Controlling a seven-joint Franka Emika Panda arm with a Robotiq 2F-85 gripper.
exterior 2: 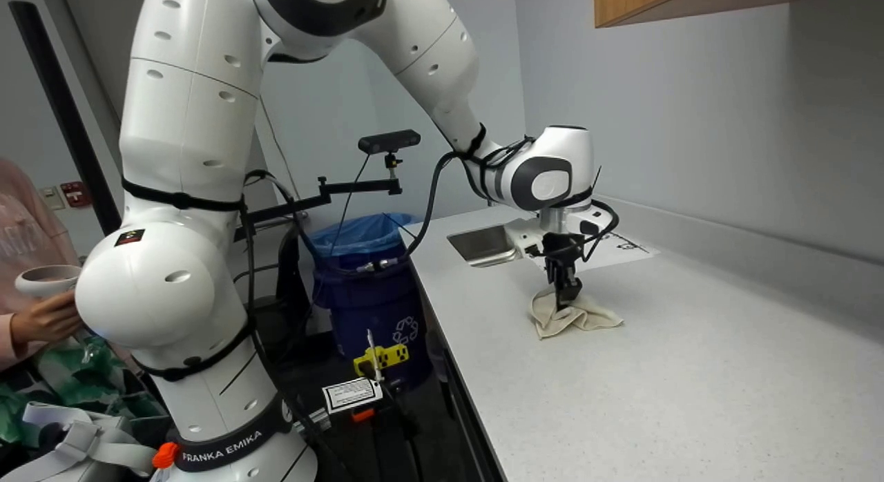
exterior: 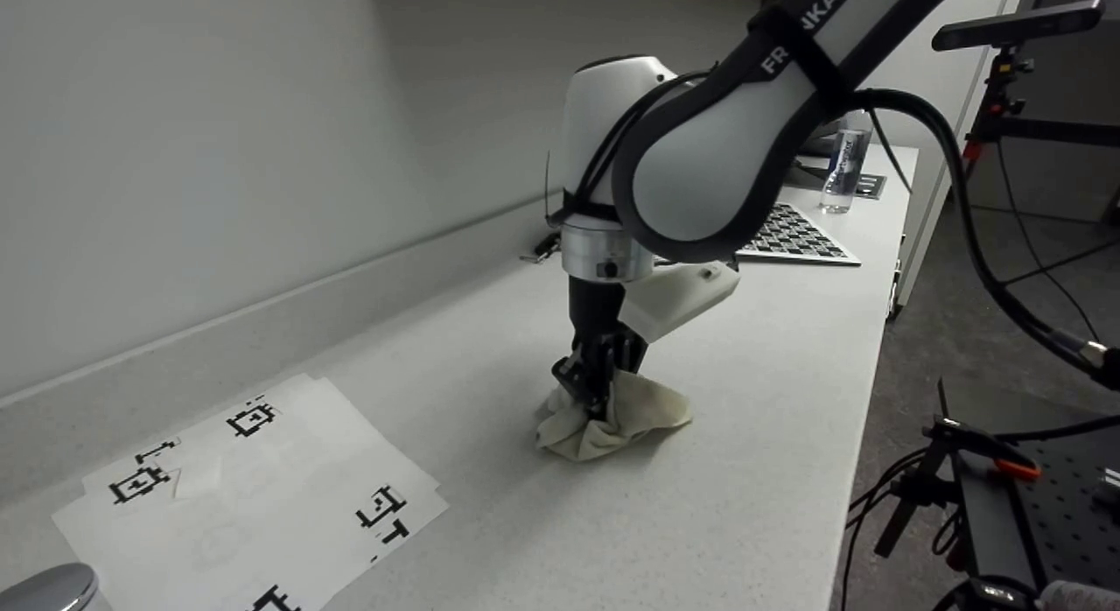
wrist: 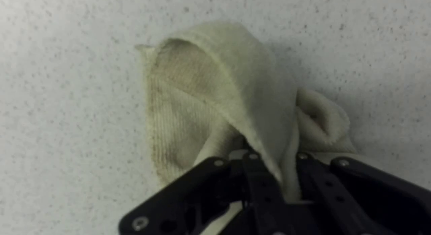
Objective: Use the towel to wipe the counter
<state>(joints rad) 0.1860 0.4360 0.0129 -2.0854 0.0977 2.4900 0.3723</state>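
Observation:
The towel point(exterior: 647, 405), a crumpled cream cloth, rests on the white counter point(exterior: 717, 515) with its folds spread outward. My gripper point(exterior: 598, 410) points straight down into the middle of it and is shut, pinching part of the cloth. In an exterior view the same towel point(exterior 2: 590, 317) lies around the gripper point(exterior 2: 564, 302), its corners flat on the counter point(exterior 2: 656, 399). From the wrist, a raised fold of towel point(wrist: 232, 60) runs in between the two fingers of the gripper point(wrist: 276, 161). Cloth hides the fingertips.
White paper with black markers point(exterior: 289, 471) lies near the backsplash point(exterior: 385, 309). Behind the arm are a checkerboard point(exterior: 792, 235) and a bottle point(exterior: 844, 169). A sink point(exterior 2: 483, 246) is set into the counter. A wooden cabinet point(exterior 2: 649, 2) hangs above. A person holds a VR controller point(exterior 2: 48, 280).

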